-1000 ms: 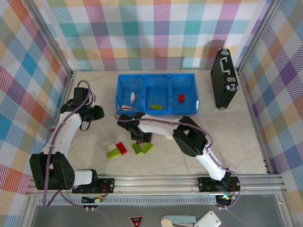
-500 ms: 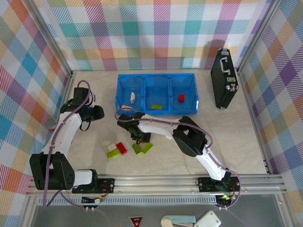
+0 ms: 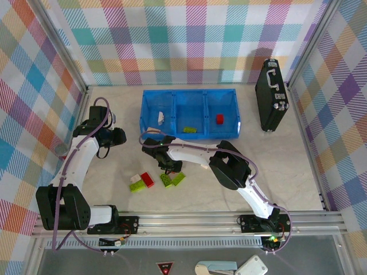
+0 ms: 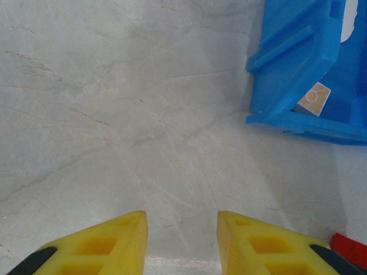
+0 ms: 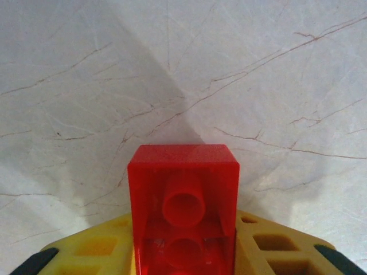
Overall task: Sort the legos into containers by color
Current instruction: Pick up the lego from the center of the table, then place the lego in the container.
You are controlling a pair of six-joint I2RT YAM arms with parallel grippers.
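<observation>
No word, brand or number can be read with certainty anywhere in these views. In the blue tray point(image 4: 287, 51), a small tan lego point(image 4: 314, 97) is seen from the left wrist camera; the ring shape on it is its round stud, not a letter, a digit or a logo. On the grey surface point(image 3: 74, 260) at the bottom edge of the top view, a small dark plate point(image 3: 164, 266) with a red mark is seen, too small to be read.
</observation>
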